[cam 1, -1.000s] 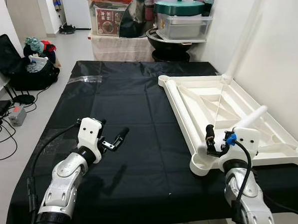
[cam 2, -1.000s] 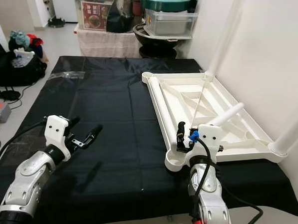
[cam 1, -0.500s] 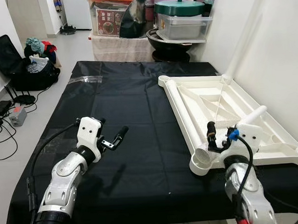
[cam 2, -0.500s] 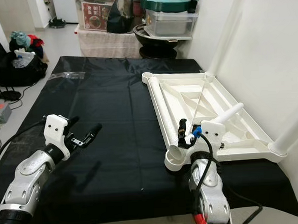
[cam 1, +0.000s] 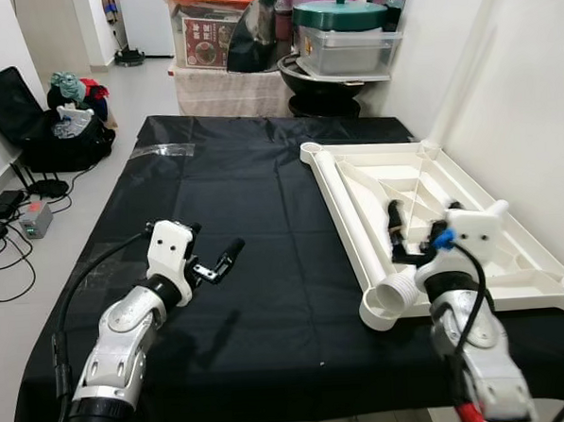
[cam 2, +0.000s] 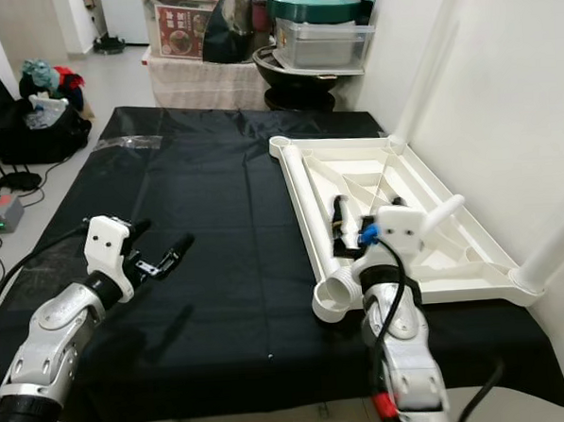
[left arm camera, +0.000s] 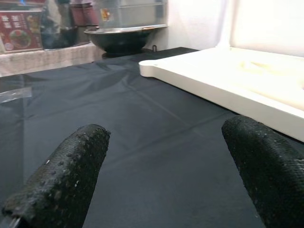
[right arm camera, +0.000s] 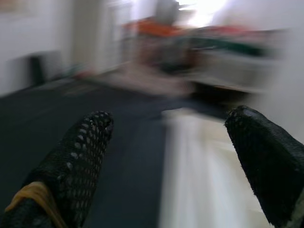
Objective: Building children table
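We are seeing no readable writing; the red label on the storage box (cam 1: 207,35) is too small. The white children table (cam 1: 433,212) is lying upside down on the black sheet (cam 1: 254,222), two legs standing up. Our right gripper (cam 1: 403,235) is hovering above it, fingers apart. Our left gripper (cam 1: 214,262) is also spread, above the sheet.

White table top (cam 1: 424,213) on plain black cloth (cam 1: 245,232); black dimpled gripper fingers (left arm camera: 71,171); dark green lid (cam 1: 338,11) beyond the cloth.
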Controlling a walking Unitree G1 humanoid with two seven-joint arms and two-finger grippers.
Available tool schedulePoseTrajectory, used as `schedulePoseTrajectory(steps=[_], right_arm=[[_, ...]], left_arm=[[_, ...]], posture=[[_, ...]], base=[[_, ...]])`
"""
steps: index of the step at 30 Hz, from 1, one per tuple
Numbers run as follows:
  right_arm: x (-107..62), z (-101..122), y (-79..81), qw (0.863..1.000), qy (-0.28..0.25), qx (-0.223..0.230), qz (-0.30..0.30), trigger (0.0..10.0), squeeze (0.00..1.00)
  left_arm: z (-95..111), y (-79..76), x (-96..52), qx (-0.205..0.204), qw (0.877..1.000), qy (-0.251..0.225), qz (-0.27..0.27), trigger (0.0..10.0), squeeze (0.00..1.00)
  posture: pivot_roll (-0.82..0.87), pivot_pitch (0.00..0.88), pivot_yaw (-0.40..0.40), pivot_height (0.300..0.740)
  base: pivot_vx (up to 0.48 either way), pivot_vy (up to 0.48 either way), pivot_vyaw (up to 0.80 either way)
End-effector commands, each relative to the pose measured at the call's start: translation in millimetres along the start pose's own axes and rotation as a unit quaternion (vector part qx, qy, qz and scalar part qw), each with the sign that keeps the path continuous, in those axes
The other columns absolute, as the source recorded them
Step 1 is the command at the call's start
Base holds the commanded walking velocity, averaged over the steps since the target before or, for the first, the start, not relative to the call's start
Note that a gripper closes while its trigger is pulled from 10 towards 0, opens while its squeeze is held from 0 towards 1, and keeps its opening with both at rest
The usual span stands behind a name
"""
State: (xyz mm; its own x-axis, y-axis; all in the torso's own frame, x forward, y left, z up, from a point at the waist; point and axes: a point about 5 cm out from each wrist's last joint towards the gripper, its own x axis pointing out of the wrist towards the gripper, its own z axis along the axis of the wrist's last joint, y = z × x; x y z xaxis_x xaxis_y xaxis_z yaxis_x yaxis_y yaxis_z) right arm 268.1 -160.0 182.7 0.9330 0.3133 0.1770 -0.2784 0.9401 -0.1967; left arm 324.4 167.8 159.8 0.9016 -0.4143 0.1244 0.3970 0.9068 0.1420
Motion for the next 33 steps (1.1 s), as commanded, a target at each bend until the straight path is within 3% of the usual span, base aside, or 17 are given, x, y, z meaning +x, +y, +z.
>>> schedulePoseTrajectory(steps=[1,5,8,10,12,14,18,21,23,25,27,33], right_arm=[[-4.1,-10,2.3,0.999,0.036,0.007,0.024,10.0,0.00],[-1.4,-7,-8.5,0.999,0.033,0.026,-0.024,10.0,0.00],[0.1,-5,-9.4,0.999,0.025,0.017,-0.026,10.0,0.00],[1.0,-4,-9.9,0.999,0.021,0.004,-0.026,10.0,0.00],[-2.9,-12,-16.1,0.997,0.053,-0.056,-0.029,10.0,0.00],[-5.0,-15,-19.2,0.994,0.068,-0.075,-0.032,10.0,0.00],[-23.7,-26,-10.2,0.987,0.135,-0.068,0.046,10.0,0.00],[-30.2,-31,-7.9,0.983,0.158,-0.074,0.064,10.0,0.00],[-38.0,-43,-13.1,0.975,0.202,-0.086,0.048,10.0,0.00],[-38.0,-43,-13.1,0.975,0.202,-0.086,0.048,10.0,0.00],[-36.4,-52,-21.3,0.971,0.223,-0.089,0.003,10.0,0.00],[-32.2,-56,-31.6,0.966,0.232,-0.102,-0.051,10.0,0.00]], left_arm=[[-3,-1.6,0.7,0.000,1.000,0.006,-0.005,10.0,0.00],[-4,-2.0,1.0,0.000,1.000,0.007,-0.005,10.0,0.00],[-4,-2.0,1.0,0.001,1.000,0.007,-0.006,10.0,0.00],[-4,-2.0,1.0,0.001,1.000,0.007,-0.006,10.0,0.00],[-4,-0.1,0.6,0.003,1.000,0.008,-0.005,10.0,0.00],[-4,0.7,0.4,0.004,1.000,0.008,-0.004,10.0,0.00],[-5,0.5,-0.7,0.003,1.000,0.010,-0.005,10.0,0.00],[-6,0.0,-0.6,0.003,1.000,0.011,-0.006,10.0,0.00],[-6,-1.0,1.1,0.002,1.000,0.011,-0.008,10.0,0.00],[-6,-1.0,1.1,0.002,1.000,0.011,-0.008,10.0,0.00],[-5,-0.7,3.1,0.003,1.000,0.009,-0.009,10.0,0.00],[-4,2.6,2.3,0.007,1.000,0.008,-0.006,10.0,0.00]], posture=[[0.03,0.000,-0.083,0.740],[0.02,0.000,-0.082,0.740],[0.02,0.000,-0.082,0.740],[0.02,0.000,-0.082,0.740],[0.02,0.000,-0.084,0.740],[0.02,0.000,-0.084,0.740],[0.01,0.000,-0.077,0.740],[0.01,0.000,-0.074,0.740],[0.01,0.000,-0.071,0.740],[0.01,0.000,-0.071,0.740],[0.01,0.000,-0.070,0.740],[0.02,0.000,-0.075,0.740]], base=[[0.000,0.000,0.00],[0.000,0.000,0.00],[0.000,0.000,0.00],[0.000,0.000,0.00],[0.000,0.000,0.00],[0.000,0.000,0.00],[0.000,0.000,0.00],[0.000,0.000,0.00],[0.000,0.000,0.00],[0.000,0.000,0.00],[0.000,0.000,0.00],[0.000,0.000,0.00]])
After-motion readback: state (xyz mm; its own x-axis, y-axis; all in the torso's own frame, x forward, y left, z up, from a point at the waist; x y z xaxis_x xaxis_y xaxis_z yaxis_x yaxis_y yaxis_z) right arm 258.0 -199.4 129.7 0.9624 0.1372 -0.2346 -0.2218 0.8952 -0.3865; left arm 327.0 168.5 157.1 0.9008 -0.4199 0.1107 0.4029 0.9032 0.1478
